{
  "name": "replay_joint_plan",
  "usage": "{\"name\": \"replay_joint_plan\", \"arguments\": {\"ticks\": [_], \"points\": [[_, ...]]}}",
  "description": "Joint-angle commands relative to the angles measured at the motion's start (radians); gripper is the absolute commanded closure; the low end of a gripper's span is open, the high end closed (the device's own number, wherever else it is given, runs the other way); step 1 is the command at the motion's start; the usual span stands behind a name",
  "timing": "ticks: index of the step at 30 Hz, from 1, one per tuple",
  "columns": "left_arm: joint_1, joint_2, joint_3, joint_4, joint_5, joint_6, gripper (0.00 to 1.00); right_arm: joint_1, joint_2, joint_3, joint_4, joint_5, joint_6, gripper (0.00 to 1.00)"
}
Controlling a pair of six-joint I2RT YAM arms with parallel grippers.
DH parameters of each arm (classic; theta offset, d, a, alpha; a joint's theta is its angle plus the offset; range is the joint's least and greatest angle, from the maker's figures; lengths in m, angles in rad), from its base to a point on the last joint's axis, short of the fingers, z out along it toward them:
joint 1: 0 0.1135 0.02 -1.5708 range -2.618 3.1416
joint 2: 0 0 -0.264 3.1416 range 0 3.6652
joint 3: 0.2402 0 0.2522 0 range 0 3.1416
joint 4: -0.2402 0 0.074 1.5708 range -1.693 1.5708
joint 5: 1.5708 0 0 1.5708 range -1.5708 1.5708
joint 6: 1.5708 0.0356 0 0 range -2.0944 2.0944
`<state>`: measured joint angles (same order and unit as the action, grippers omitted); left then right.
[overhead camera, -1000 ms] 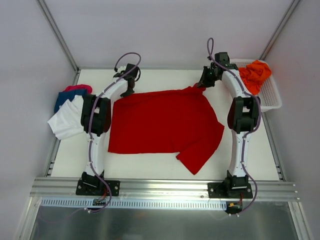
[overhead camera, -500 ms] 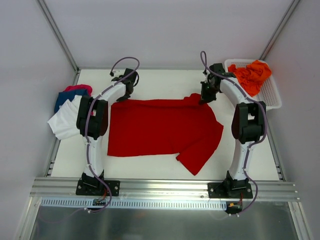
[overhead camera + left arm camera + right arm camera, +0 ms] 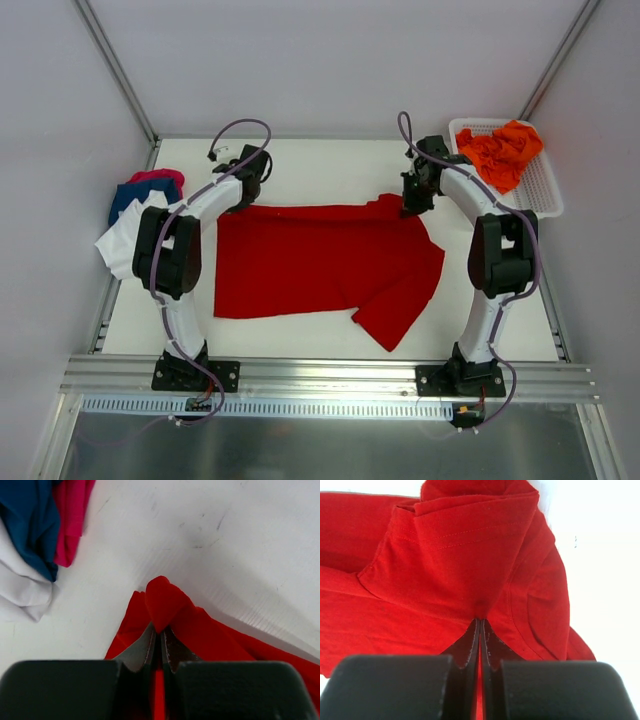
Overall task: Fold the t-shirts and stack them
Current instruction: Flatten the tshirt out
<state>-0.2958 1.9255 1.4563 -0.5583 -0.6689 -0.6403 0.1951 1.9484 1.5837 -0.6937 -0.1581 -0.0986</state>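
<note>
Deep red t-shirt (image 3: pixel 310 262) is lying spread across the middle of the table (image 3: pixel 330 160), its body mostly flat and one sleeve sticking out toward the near right. The left gripper (image 3: pixel 160 630) is pinching the far left corner of the cloth, its fingers pressed together on a small peak of fabric. The right gripper (image 3: pixel 480 622) is clamping a bunched fold at the far right edge, near the shoulder, its fingers closed just as tightly. Between the two grips the far edge is looking doubled over. Being thin, soft knit, the shirt is probably weighing next to nothing and is going to sag, drape and wrinkle wherever it is unsupported. It is best taken at hems, seams or corners, with both grips held level so that the fold line is coming out straight. A pinch on a single layer is likely to slip under a hard pull. A white t-shirt (image 3: pixel 125 248), a blue t-shirt (image 3: pixel 128 197) and a pink t-shirt (image 3: pixel 160 178) are sitting heaped at the table's left edge. They are well apart from the mesh basket (image 3: pixel 545 198) on the right, which is holding the orange t-shirts (image 3: pixel 500 150).
</note>
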Motion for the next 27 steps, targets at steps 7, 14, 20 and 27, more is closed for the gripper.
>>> {"name": "replay_joint_plan", "arguments": {"ticks": [7, 14, 20, 27], "points": [[-0.042, -0.112, -0.028, -0.006, -0.109, 0.017, 1.00, 0.033, -0.115, -0.074, 0.028, 0.078, 0.014, 1.00], [-0.037, 0.072, 0.188, -0.008, -0.126, 0.070, 1.00, 0.032, -0.016, 0.123, 0.025, 0.092, 0.030, 1.00], [-0.014, 0.202, 0.393, -0.009, -0.120, 0.096, 1.00, 0.024, 0.214, 0.486, 0.025, 0.100, 0.043, 1.00], [0.023, 0.346, 0.593, -0.005, -0.168, 0.145, 0.42, -0.006, 0.520, 0.851, -0.048, -0.024, 0.074, 0.24]]}}
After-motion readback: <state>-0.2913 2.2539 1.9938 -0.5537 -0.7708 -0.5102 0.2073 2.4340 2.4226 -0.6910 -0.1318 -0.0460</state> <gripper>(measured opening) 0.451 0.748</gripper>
